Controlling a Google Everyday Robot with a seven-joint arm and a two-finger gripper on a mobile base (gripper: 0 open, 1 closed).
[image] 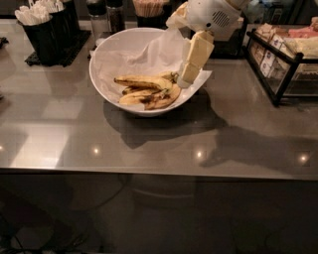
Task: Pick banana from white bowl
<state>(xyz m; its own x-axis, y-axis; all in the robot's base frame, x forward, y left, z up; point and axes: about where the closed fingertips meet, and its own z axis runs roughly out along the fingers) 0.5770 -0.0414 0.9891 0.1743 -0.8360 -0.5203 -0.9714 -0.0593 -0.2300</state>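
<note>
The white bowl, lined with crumpled white paper, stands on the grey counter left of centre. Several bananas lie in its front part. The banana is the long curved one on top, lying across the bowl with its dark stem end to the right. Shorter blotched bananas lie under and in front of it. My gripper reaches down from the upper right, over the bowl's right rim, with its tip right beside the banana's stem end. I cannot see contact between them.
A black holder with white utensils stands at the back left. Shakers and a cup of sticks stand behind the bowl. A black wire rack of packets is at the right. The counter's front edge runs across the view.
</note>
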